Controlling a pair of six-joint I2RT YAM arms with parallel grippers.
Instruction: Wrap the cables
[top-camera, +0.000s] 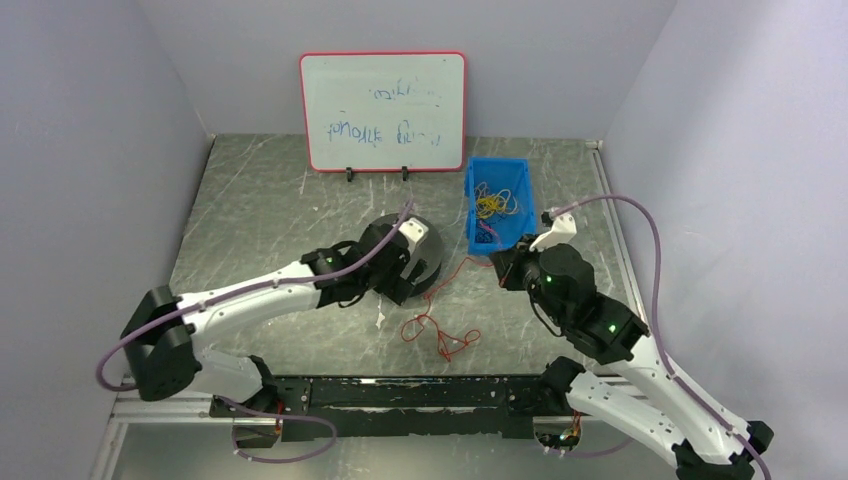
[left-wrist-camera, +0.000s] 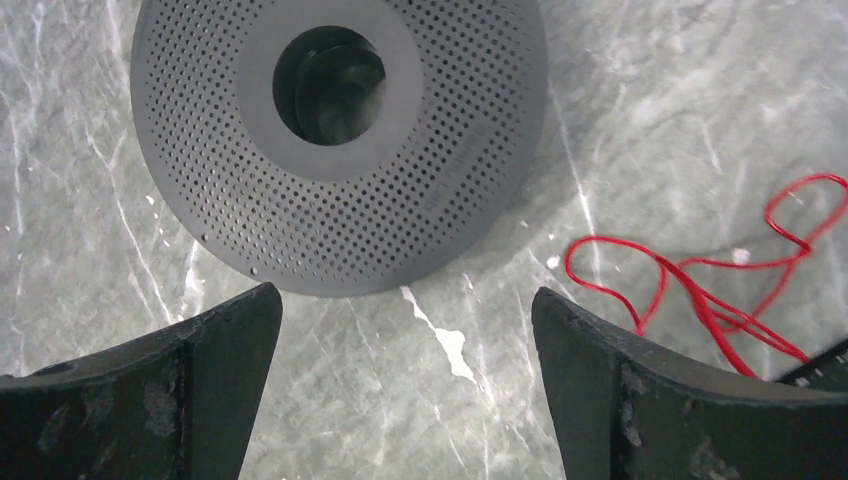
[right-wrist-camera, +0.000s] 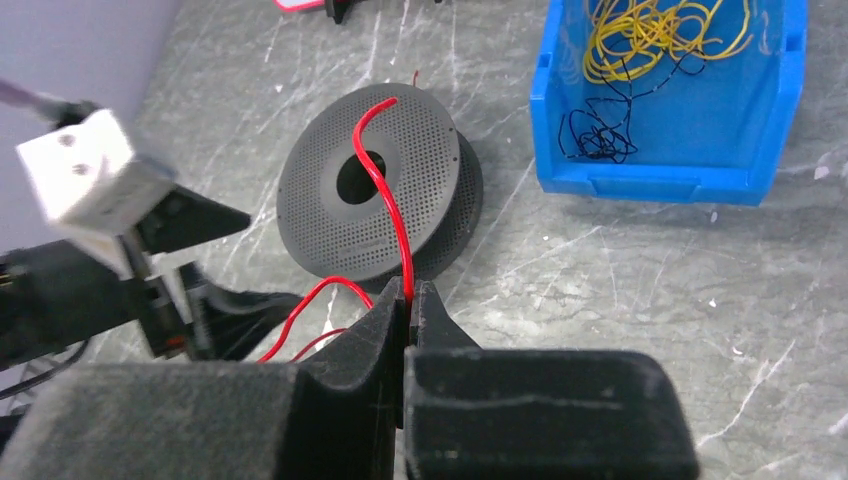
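The thin red cable (top-camera: 432, 325) lies in loose loops on the table in front of the black perforated spool (top-camera: 425, 255). One strand rises to my right gripper (top-camera: 500, 268). In the right wrist view that gripper (right-wrist-camera: 408, 292) is shut on the red cable (right-wrist-camera: 390, 190), whose free end curves up in front of the spool (right-wrist-camera: 330, 215). My left gripper (top-camera: 398, 285) hovers at the spool's near edge. In the left wrist view it (left-wrist-camera: 405, 305) is open and empty, with the spool's disc (left-wrist-camera: 420, 200) just beyond the fingertips and red loops (left-wrist-camera: 690, 280) to the right.
A blue bin (top-camera: 520, 170) with yellow and dark wires stands at the back right; it also shows in the right wrist view (right-wrist-camera: 660, 170). A whiteboard (top-camera: 383, 110) leans against the back wall. Side walls close in the marbled table (top-camera: 260, 210).
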